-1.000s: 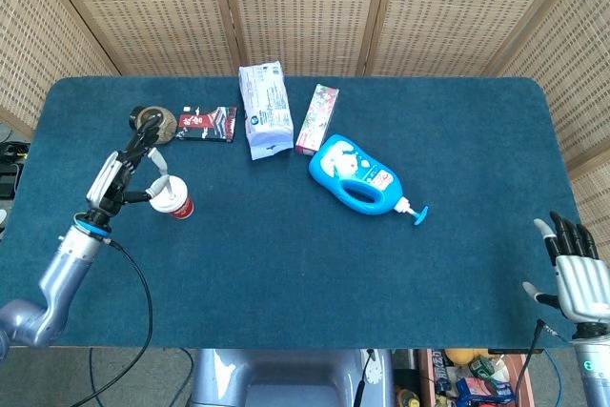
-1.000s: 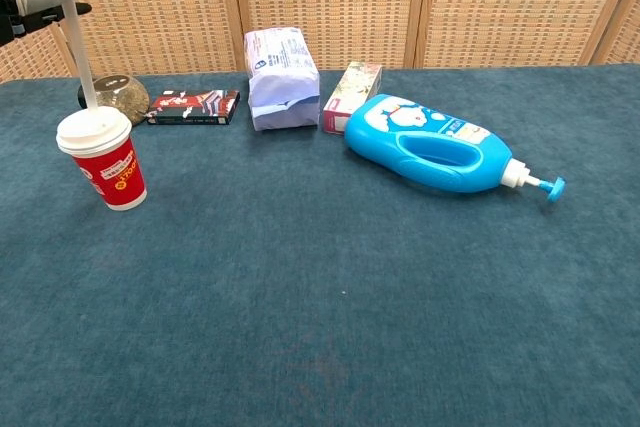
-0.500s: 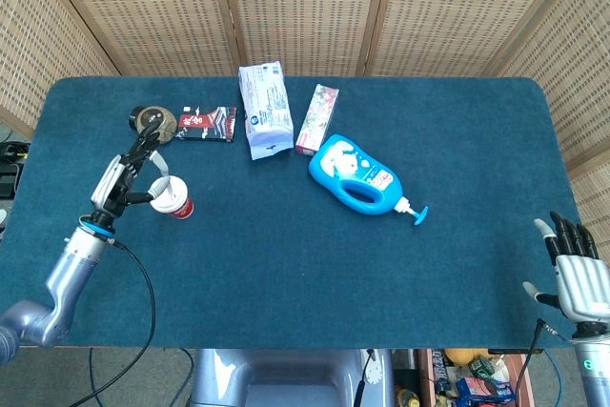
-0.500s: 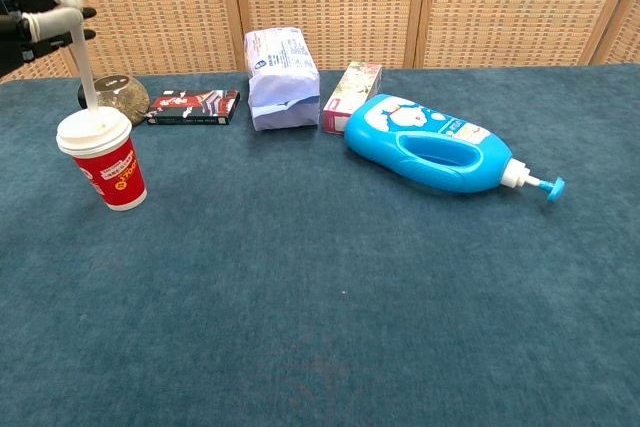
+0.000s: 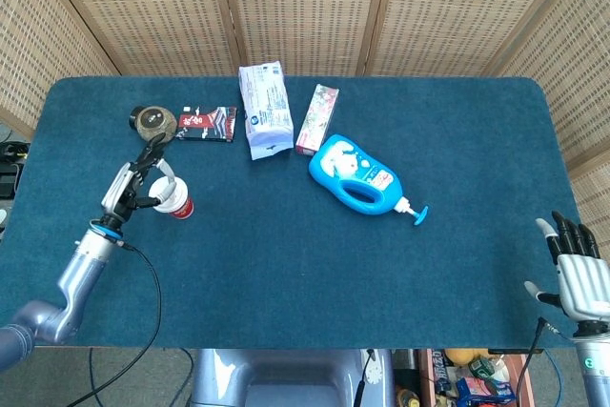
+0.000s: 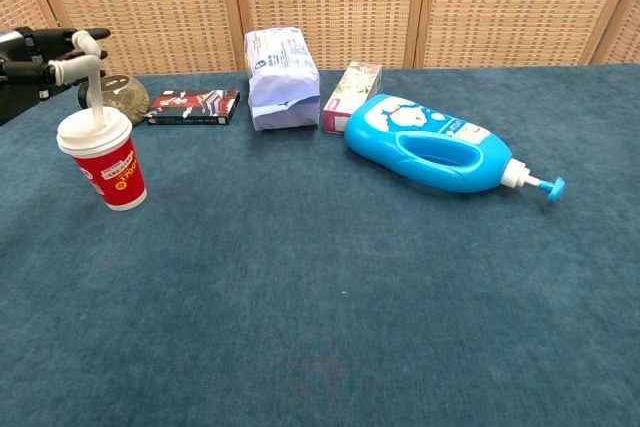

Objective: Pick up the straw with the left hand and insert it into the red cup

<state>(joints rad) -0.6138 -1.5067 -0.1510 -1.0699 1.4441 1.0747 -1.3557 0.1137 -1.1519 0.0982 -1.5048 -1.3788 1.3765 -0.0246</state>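
Observation:
The red cup (image 6: 110, 169) (image 5: 177, 203) with a white lid stands upright at the table's left side. A white straw (image 6: 96, 92) (image 5: 168, 182) stands in the lid's hole, its straight top sticking out above. My left hand (image 6: 40, 69) (image 5: 133, 184) holds the straw's upper end between thumb and fingers, just above and left of the cup. My right hand (image 5: 576, 274) hangs off the table's right front corner, fingers spread, holding nothing; the chest view does not show it.
A blue pump bottle (image 6: 435, 155) lies on its side mid-table. Behind it lie a white pouch (image 6: 282, 77), a slim pink box (image 6: 352, 95), a dark flat packet (image 6: 194, 106) and a round dark object (image 6: 124, 97) behind the cup.
The left hand has come down toward the cup, and the straw has slid deeper into the lid. The right hand has not moved.

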